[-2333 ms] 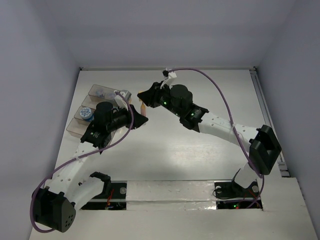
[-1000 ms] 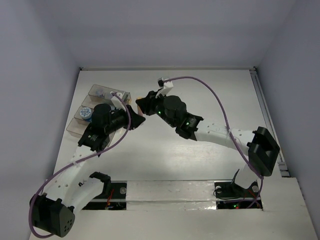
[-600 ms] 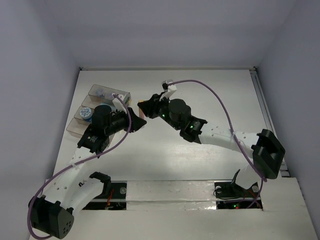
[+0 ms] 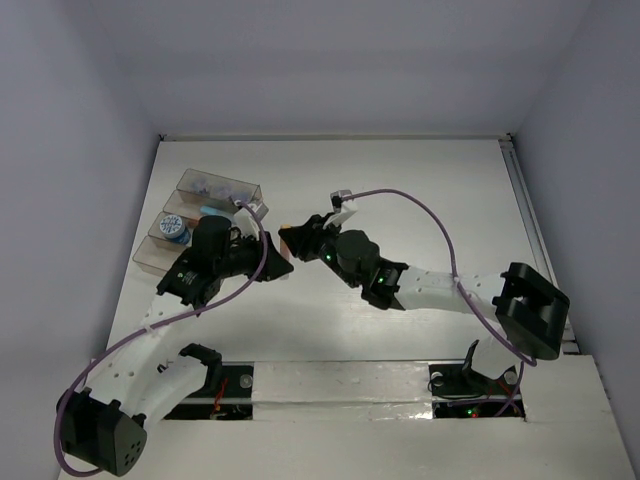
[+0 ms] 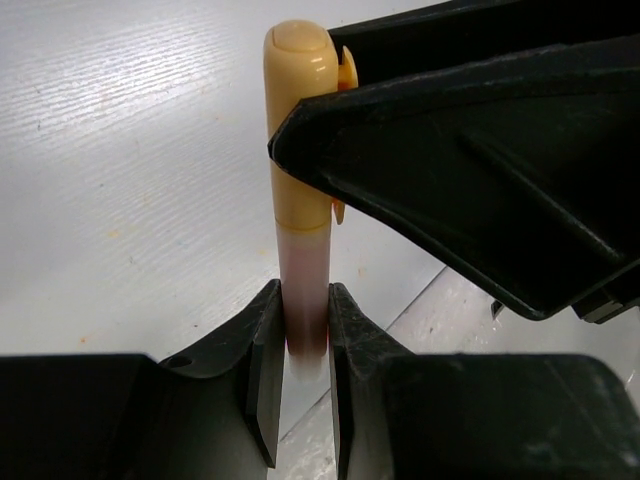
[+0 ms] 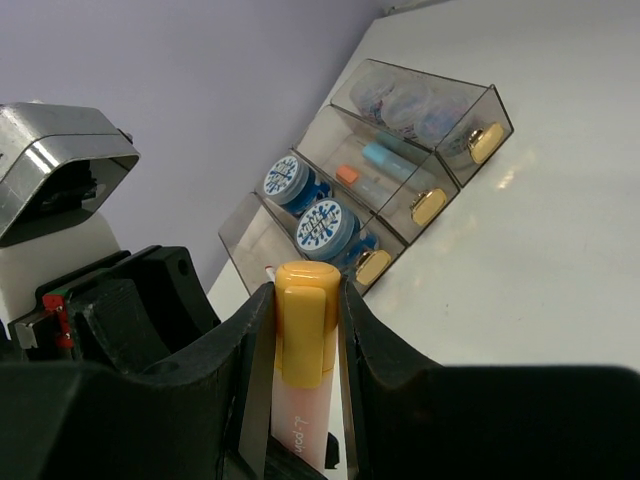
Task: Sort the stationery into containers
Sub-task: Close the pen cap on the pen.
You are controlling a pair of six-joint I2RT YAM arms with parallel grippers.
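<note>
Marker (image 5: 300, 150): I read it as smooth glossy plastic, with an opaque yellow cap and a milky pink barrel. Left pincer (image 5: 302, 330) and right pincer (image 6: 300, 310): matt black plastic, faintly grainy. Surface (image 5: 120, 150): white, matt, with a fine streaked grain. Bins (image 6: 400, 150): clear, shiny plastic. Their knobs (image 6: 486, 142) look like polished brass-coloured metal.

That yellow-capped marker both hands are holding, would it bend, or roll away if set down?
Probably stiff: the marker looks straight though gripped at both ends by the left hand and right hand. Its round barrel might roll, though the clip on its cap would likely stop it. Small plastic body, so likely light.
</note>
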